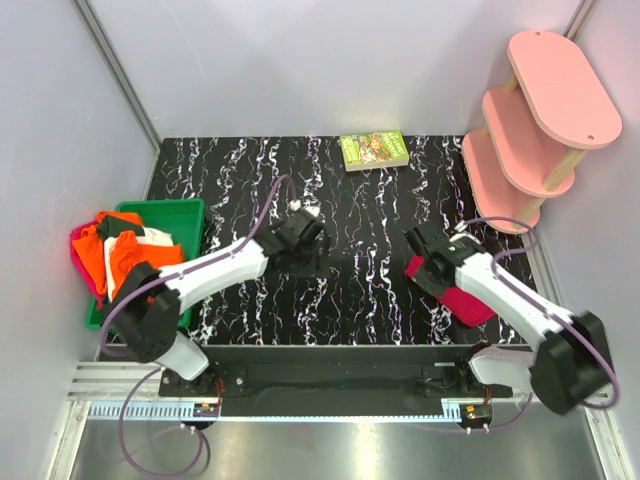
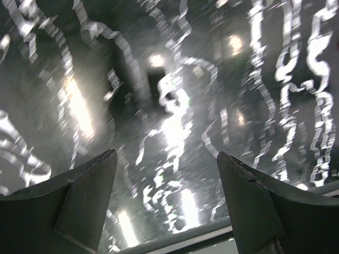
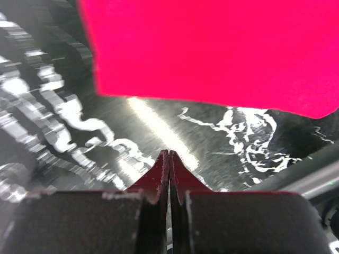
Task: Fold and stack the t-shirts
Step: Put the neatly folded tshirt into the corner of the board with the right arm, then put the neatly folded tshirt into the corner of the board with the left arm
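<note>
A crimson-red t-shirt (image 1: 470, 303) lies folded on the right side of the black marbled table (image 1: 360, 200), partly under my right arm. In the right wrist view the red t-shirt (image 3: 212, 47) fills the top, just beyond my right gripper (image 3: 169, 154), which is shut on nothing and hovers over bare table. From above, the right gripper (image 1: 420, 243) sits at the shirt's far-left corner. Orange, white and pink t-shirts (image 1: 125, 250) are heaped in the green bin (image 1: 185, 210) at left. My left gripper (image 1: 300, 240) stands open over mid-table; the left wrist view shows the left gripper (image 2: 167, 156) with only marbled surface between its fingers.
A small green-covered book (image 1: 374, 150) lies at the table's far edge. A pink three-tier shelf (image 1: 535, 120) stands at the far right corner. Grey walls close in the left, back and right sides.
</note>
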Controlling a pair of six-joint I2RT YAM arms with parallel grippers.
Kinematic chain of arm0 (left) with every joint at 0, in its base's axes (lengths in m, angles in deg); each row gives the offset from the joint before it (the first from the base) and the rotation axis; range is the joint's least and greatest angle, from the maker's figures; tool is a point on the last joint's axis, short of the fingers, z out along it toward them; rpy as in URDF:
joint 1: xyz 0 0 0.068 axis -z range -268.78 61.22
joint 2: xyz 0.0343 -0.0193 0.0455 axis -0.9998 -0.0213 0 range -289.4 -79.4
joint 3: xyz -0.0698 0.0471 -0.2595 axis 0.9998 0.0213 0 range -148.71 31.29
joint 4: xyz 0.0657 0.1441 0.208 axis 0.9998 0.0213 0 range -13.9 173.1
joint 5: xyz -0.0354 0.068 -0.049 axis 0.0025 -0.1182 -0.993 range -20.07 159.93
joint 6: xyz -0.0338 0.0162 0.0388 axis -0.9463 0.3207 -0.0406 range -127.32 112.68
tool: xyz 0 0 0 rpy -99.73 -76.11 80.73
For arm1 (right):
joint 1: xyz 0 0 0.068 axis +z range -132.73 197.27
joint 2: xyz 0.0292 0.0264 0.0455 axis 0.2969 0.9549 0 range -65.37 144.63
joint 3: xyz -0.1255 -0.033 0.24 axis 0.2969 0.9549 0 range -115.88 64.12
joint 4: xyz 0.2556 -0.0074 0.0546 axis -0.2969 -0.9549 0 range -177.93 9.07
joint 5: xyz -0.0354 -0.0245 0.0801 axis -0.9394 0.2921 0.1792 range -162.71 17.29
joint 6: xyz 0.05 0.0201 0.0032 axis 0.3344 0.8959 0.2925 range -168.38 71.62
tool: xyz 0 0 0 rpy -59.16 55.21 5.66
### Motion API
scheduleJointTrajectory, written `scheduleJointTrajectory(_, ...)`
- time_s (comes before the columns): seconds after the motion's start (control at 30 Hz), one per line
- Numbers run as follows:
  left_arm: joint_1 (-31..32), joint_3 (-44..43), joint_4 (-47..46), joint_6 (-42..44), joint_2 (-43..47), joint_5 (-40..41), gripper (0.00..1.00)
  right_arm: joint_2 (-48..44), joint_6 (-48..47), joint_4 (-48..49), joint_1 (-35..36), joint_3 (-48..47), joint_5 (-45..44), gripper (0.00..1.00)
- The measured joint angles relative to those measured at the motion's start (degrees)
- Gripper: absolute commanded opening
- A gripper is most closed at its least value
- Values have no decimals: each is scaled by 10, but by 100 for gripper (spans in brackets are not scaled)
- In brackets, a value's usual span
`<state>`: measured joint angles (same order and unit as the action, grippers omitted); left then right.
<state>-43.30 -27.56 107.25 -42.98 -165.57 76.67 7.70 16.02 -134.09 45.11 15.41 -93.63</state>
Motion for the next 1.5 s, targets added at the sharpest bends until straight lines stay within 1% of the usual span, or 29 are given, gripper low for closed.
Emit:
scheduleJointTrajectory(0.1,0,-49,-13,12,-49,-26,81,-79,0,3,19,9,-11,0)
scheduleJointTrajectory(0.2,2,-95,-26,28,-103,-63,79,-113,6,-3,24,9,-36,0)
scheduleJointTrajectory(0.37,26,-200,-32,59,-221,-117,77,-119,28,-30,25,17,-56,0)
scheduleJointTrajectory(0.43,39,-222,-33,68,-248,-131,76,-119,31,-37,25,22,-56,0)
scheduleJointTrajectory(0.57,71,-266,-33,84,-295,-154,69,-120,31,-45,32,23,-68,0)
scheduleJointTrajectory(0.7,97,-297,-38,97,-326,-167,67,-132,33,-61,34,23,-101,0)
scheduleJointTrajectory(0.8,115,-322,-43,103,-346,-182,67,-150,52,-81,35,23,-130,0)
scheduleJointTrajectory(0.97,131,-389,-52,103,-397,-205,68,-135,66,-100,35,23,-135,0)
scheduleJointTrajectory(1.03,134,-410,-54,104,-414,-209,71,-122,61,-101,35,22,-133,0)
scheduleJointTrajectory(1.13,135,-436,-58,111,-435,-207,73,-119,43,-101,36,22,-124,0)
scheduleJointTrajectory(1.23,135,-448,-61,115,-442,-198,73,-145,22,-100,36,22,-122,0)
scheduleJointTrajectory(1.4,132,-443,-100,108,-442,-174,73,-235,11,-99,36,22,-125,0)
scheduleJointTrajectory(1.5,128,-438,-113,94,-442,-168,70,-252,14,-101,36,22,-126,0)
